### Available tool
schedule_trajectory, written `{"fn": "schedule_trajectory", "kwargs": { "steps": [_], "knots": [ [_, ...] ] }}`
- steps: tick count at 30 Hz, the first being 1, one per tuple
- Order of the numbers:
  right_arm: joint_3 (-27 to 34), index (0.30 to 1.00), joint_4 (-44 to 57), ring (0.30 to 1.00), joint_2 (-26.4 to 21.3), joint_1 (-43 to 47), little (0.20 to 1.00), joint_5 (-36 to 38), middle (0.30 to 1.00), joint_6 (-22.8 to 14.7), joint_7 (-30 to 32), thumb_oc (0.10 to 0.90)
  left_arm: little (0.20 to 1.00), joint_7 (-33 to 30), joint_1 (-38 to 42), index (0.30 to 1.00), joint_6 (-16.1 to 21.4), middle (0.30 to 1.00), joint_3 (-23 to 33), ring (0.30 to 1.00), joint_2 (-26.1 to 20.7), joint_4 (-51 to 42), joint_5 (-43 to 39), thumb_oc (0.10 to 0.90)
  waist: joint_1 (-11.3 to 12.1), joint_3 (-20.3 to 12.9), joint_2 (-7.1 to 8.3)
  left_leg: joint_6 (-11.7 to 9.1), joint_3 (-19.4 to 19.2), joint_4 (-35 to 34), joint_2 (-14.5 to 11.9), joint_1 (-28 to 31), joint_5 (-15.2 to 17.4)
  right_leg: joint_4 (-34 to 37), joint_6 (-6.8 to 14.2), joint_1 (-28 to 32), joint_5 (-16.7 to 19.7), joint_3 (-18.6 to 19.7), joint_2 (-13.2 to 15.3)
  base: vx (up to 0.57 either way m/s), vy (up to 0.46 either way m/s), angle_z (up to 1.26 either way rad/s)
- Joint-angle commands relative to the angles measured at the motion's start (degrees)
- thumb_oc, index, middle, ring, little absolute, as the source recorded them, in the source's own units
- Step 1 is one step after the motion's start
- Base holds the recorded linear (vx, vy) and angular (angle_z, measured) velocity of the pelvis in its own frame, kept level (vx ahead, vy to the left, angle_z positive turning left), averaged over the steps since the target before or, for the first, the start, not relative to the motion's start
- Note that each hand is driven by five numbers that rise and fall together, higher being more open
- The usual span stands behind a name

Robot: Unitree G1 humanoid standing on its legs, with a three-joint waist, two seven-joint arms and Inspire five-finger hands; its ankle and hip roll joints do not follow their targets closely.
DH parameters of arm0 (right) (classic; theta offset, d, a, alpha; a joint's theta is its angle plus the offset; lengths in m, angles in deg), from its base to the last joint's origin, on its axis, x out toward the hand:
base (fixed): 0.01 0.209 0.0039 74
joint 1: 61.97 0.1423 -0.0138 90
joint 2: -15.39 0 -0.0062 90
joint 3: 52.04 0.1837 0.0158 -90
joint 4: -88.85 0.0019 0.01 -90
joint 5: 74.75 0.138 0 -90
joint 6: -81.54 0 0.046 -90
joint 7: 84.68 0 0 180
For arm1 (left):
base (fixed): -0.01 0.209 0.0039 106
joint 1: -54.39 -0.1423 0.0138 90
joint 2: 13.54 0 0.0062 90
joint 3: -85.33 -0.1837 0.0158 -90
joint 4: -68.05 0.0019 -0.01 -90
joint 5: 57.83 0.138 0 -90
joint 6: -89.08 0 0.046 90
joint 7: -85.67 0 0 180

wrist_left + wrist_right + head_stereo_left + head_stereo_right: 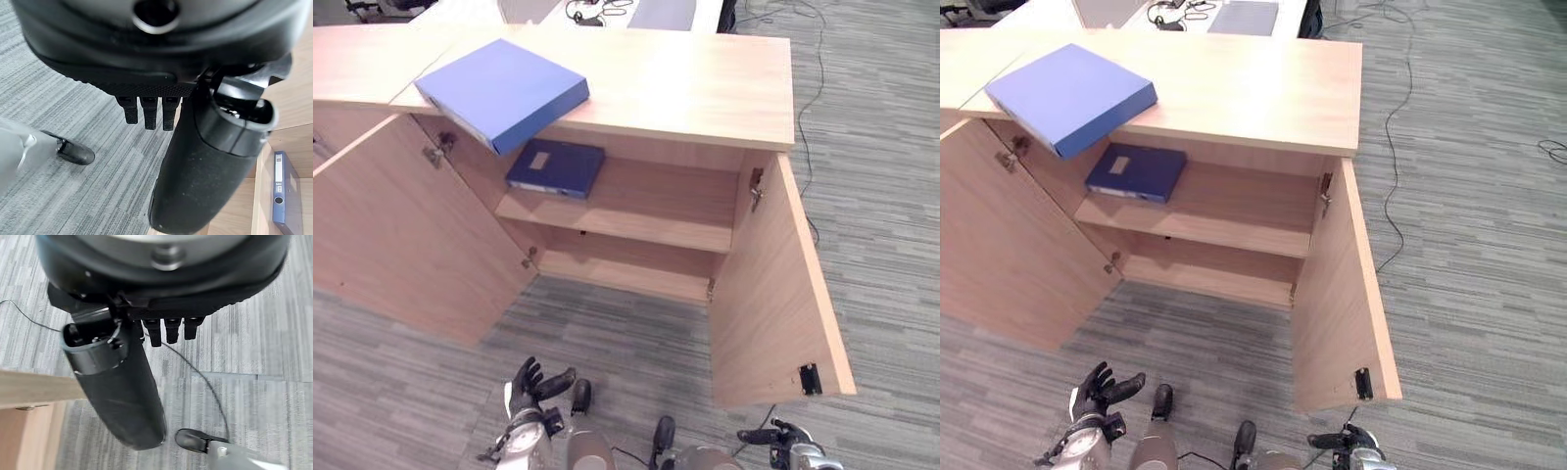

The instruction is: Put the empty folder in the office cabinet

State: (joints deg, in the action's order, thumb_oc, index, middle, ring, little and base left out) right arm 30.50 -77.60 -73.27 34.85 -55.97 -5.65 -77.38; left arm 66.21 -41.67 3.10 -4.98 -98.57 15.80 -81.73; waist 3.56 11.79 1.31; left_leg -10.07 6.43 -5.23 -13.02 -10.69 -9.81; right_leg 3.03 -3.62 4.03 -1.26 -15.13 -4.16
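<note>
At the lower left, the left hand [527,384] hangs low with fingers spread and holds nothing. At the upper left, a big light-blue flat folder [502,92] rests on the wooden cabinet [685,88], one corner poking over the edge, easy to grab. Below it a dark-blue folder [556,167] lies on the shelf, with bare room beside it. Both doors stand wide. At the lower right, the right hand [781,438] hangs loose and empty too.

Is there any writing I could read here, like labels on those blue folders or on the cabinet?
No text can be read.
Dark blue folder on the cabinet's upper shelf: a pale label on its cover, too small to read.
The same folder's spine in the left wrist view: a pale label strip, blurred.
Lighter blue folder on the cabinet top: no label visible.
Cabinet doors: no writing visible.
</note>
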Motion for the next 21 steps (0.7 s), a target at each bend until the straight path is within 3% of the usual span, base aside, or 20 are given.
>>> {"fn": "schedule_trajectory", "kwargs": {
  "steps": [1,4,5,8,9,11,13,14,16,17,18,19,20,21],
  "knots": [
    [1.87,0.9,-2.06,0.9,-3.28,-1.98,0.9,-2.88,0.9,-0.31,-0.78,0.8,0.9,0.53,-0.44,0.9,3.35,0.9,0.85,0.9,-3.81,-6.64,3.47,0.8,2.33,-1.59,-1.54,2.24,-1.3,2.78,-0.25,-1.36,0.61,-3.82,8.7,4.78,-7.29,4.12,11.34,0.19,0.217,-0.39],
    [2.72,0.9,-1.47,0.9,-3.04,-2.91,0.9,-2.43,0.9,-0.61,-1.14,0.8,0.9,0.45,-0.84,0.9,2.74,0.9,0.98,0.9,-4.38,-7.18,4.48,0.8,2.02,-2.18,-1.71,2.27,-2.72,5.12,-0.16,-1.56,1.41,-3.93,9.82,5.56,-6.87,4.19,13.42,0.26,0.453,-0.28],
    [5.23,0.9,-0.82,0.9,-2.83,-3.78,0.9,-0.05,0.9,-0.38,-1.49,0.8,0.9,1.07,-0.39,0.9,2.29,0.9,0.47,0.9,-5.72,-7.19,5.7,0.8,1.57,-2.55,-0.89,3.25,-4.38,10.75,2.52,-2.88,4.77,-4.71,11.89,5.84,-3.29,3.51,18.05,0.21,0.408,-0.03],
    [6.5,0.9,-0.34,0.9,-2.03,-4.07,0.9,2.23,0.9,-0.64,-1.54,0.8,0.9,1.51,-0.33,0.9,1.96,0.9,1.09,0.9,-7.02,-8.57,6.38,0.8,1.36,-2.92,-0.35,4.7,-5.76,11.85,4.13,-2.27,7.21,-6.5,12.14,3.37,-0.88,4.75,20.15,0.21,0.49,0.17],
    [8.44,0.9,0.08,0.9,-0.8,-4.51,0.9,5.54,0.9,-0.81,-1.84,0.8,0.9,1.7,-0.43,0.9,1.68,0.9,1.88,0.9,-8.87,-9.87,7.22,0.8,1.14,-3.1,0.56,6.98,-8.2,13.44,7.08,-2.77,10.38,-6.79,13.62,1.06,6.02,4.33,23.7,0.14,0.525,-0.22],
    [10.45,0.9,0.93,0.9,-0.27,-3.73,0.9,9.45,0.9,-1.21,-1.76,0.8,0.9,1.59,-0.6,0.9,1.37,0.9,2.78,0.9,-9.47,-10.62,7.47,0.8,0.97,-2.93,0.93,8.39,-9.71,14.18,8.72,-3.64,11.89,-6.31,14.21,-0.64,10.4,3.52,25.58,0.09,0.49,-0.48],
    [12.14,0.9,2.76,0.9,0.56,-1.62,0.9,15.33,0.9,-2.13,-0.94,0.8,0.9,1.42,-1.22,0.9,1.32,0.9,3.71,0.9,-9.97,-11.92,7.04,0.8,1.47,-2.65,0.76,9.42,-11.79,14.43,9.43,-4.71,13.03,-5.4,14.7,-2.39,13.95,0.13,27.13,0.0,0.398,-0.55],
    [14.82,0.9,3.72,0.9,1.08,0.54,0.9,21.81,0.9,-3.25,-0.17,0.8,0.9,1.18,-2.06,0.9,1.42,0.9,5.02,0.9,-10.51,-12.67,6.7,0.8,2.75,-3.11,-0.09,9.36,-14.62,13.19,8.92,-3.97,14.89,-3.98,15.13,-0.92,12.41,-7.63,26.98,0.01,0.333,-0.8],
    [15.71,0.9,3.2,0.9,0.99,0.34,0.9,22.92,0.9,-3.12,0.13,0.8,0.9,1.18,-1.98,0.9,1.4,0.9,5.24,0.9,-10.67,-12.51,6.48,0.8,2.74,-3.28,0.13,9.74,-15.28,12.67,9.41,-3.7,14.84,-4.29,15.08,-0.62,11.93,-8.34,26.32,0.05,0.283,-0.97],
    [16.09,0.9,2.12,0.9,2.51,-1.27,0.9,24.56,0.9,-3.88,1.2,0.8,0.9,0.86,-1.71,0.9,1.34,0.9,4.9,0.9,-10.26,-11.35,6.1,0.8,2.25,-3.48,0.44,10.68,-15.45,10.74,11.27,-2.41,14.74,-5.87,13.89,-1.67,8.55,-5.37,23.66,0.06,0.241,-0.56],
    [16.04,0.9,2.17,0.9,2.54,-1.3,0.9,24.61,0.9,-3.89,1.26,0.8,0.9,0.86,-1.73,0.9,1.37,0.9,4.9,0.9,-10.28,-11.33,6.08,0.8,2.36,-3.5,0.5,10.68,-15.57,10.58,11.27,-2.3,14.7,-6.1,13.87,-1.83,8.39,-5.19,23.71,0.02,0.228,-0.26],
    [16.47,0.9,1.69,0.9,2.93,-2.33,0.9,25.94,0.9,-4.15,0.76,0.8,0.9,0.72,-1.7,0.9,1.14,0.9,4.97,0.9,-10.06,-11.39,5.89,0.8,1.76,-3.33,0.37,11.5,-16.3,10.11,12.1,-2.08,13.65,-7.18,12.57,-3.0,6.2,-3.35,21.77,0.03,0.057,-0.08],
    [16.45,0.9,1.65,0.9,2.95,-2.35,0.9,25.93,0.9,-4.14,0.77,0.8,0.9,0.72,-1.73,0.9,1.13,0.9,4.98,0.9,-10.07,-11.36,5.89,0.8,1.82,-3.57,0.36,11.08,-15.67,9.91,12.0,-1.54,14.74,-7.3,12.98,-2.68,5.49,-2.74,21.55,0.02,0.174,-0.06],
    [17.81,0.9,-2.05,0.9,1.76,-3.31,0.9,26.65,0.9,-3.81,2.32,0.8,0.9,0.95,-1.04,0.9,1.63,0.9,4.0,0.9,-9.67,-10.81,4.99,0.8,0.35,-2.69,-0.45,11.67,-15.82,8.87,12.84,-0.02,14.05,-9.91,10.31,-5.4,-0.45,1.89,16.24,0.06,0.117,0.0]
  ]
}}
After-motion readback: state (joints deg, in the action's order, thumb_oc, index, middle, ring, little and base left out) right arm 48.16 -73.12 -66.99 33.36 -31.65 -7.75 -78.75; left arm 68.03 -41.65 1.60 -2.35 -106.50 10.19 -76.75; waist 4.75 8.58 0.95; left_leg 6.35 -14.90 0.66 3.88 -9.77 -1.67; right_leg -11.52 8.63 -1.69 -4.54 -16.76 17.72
